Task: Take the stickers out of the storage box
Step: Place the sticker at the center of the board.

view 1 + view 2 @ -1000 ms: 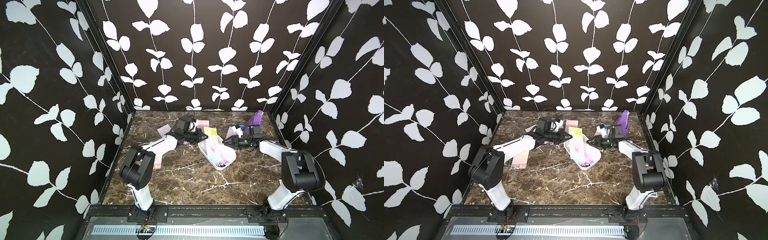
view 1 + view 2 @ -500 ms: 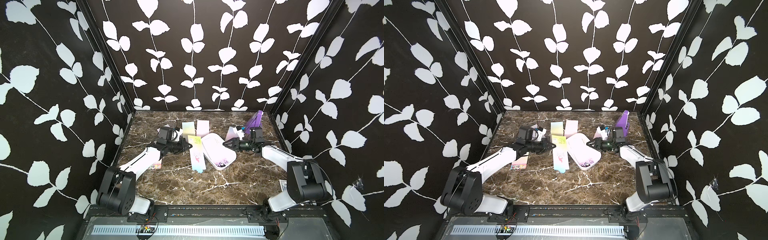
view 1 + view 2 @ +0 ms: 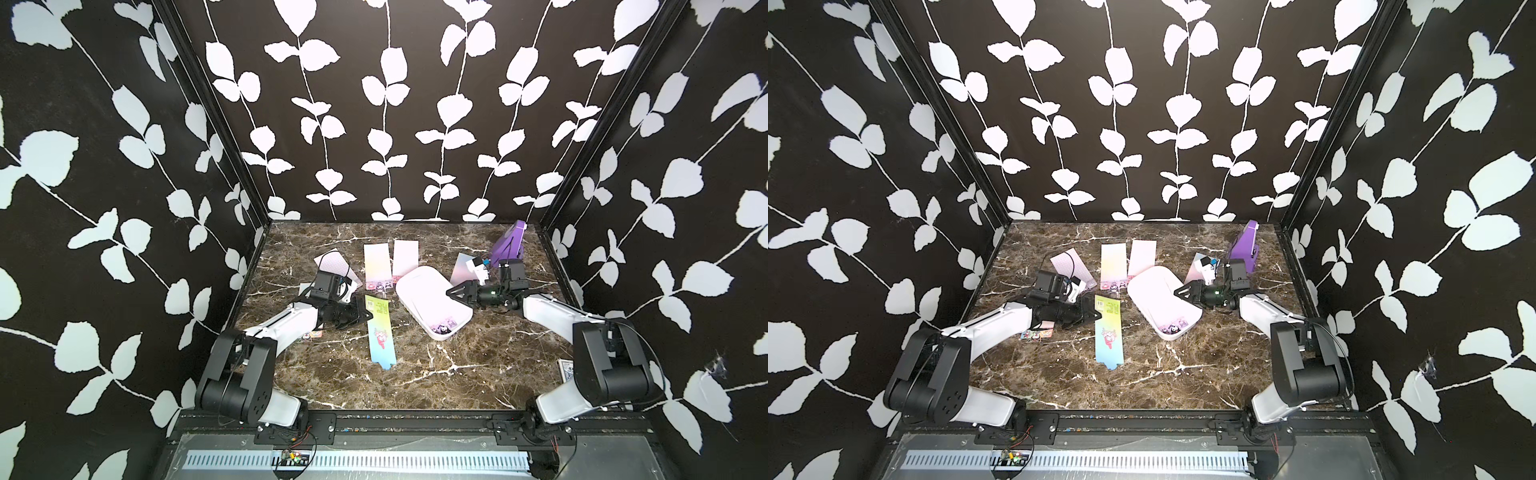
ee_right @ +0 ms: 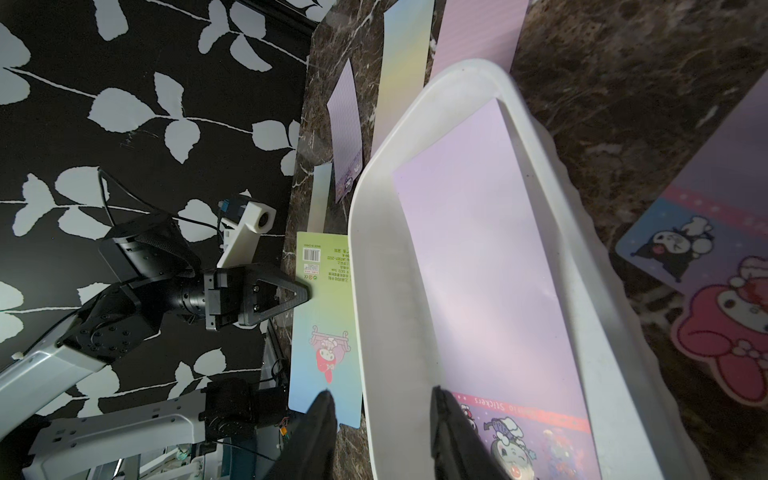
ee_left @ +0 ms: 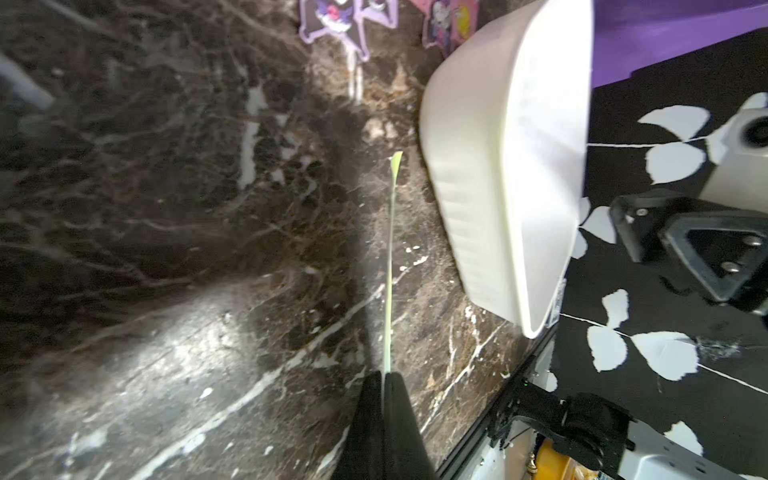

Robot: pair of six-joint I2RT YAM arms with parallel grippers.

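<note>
So, nearest the front, the green-to-blue sticker sheet (image 3: 379,332) is held tilted over the marble table (image 3: 415,382), and the left gripper (image 5: 384,377) is pinched tight on its long edge. Just past it sits the storage box (image 4: 386,311) with one lilac sticker sheet (image 4: 486,257) inside. The right gripper (image 4: 381,391) has its jaws partway apart, one either side of the box wall. I honestly can't tell if it's squeezing. Further back, two pastel sheets (image 3: 377,262) lie side by side, with the purple wedge (image 3: 509,245) in the far right corner.
</note>
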